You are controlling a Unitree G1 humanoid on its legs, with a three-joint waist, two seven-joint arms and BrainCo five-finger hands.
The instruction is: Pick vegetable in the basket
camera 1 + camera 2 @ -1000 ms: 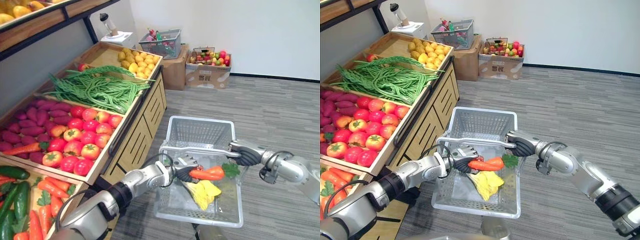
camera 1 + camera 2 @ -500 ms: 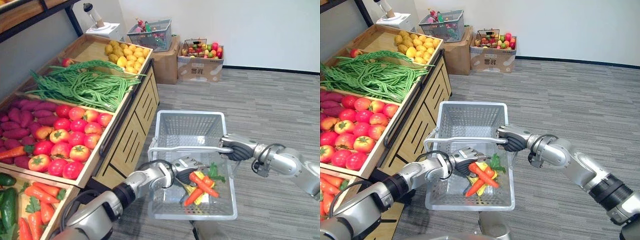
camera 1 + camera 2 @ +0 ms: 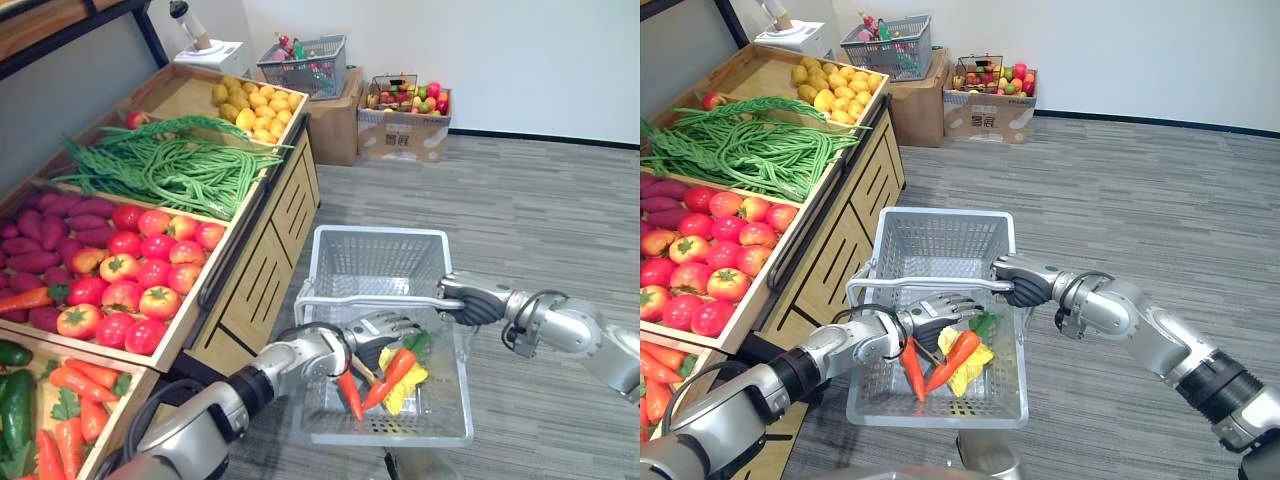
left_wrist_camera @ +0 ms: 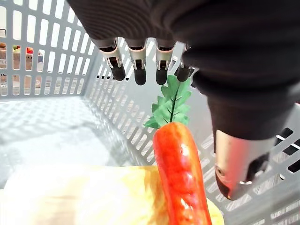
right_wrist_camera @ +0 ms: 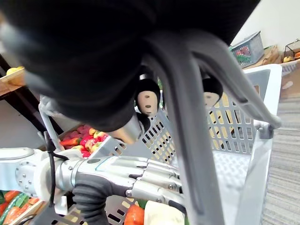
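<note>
**Basket.** A grey plastic shopping basket hung over the floor, just beside the wooden produce counter. Its handle crossed above the open top.

**Right hand.** The right hand was at the end of the handle nearer the robot's right. Its fingers were curled and clamped round the bar.

**Left hand.** The left hand reached into the basket below the handle. Its fingers were straight and slightly apart, with the thumb held clear; nothing was clamped between them.

**Task items.** Two carrots lay inside the basket:
- One carrot, with green leaves, rested tilted on a yellow item on the basket floor, just beneath the left fingers.
- The second carrot lay beside it, towards the counter, tip pointing at the near wall.

Contact between the left hand and either carrot could not be determined.

**Counter.** Its trays carried tomatoes, green beans and yellow fruit.
</note>
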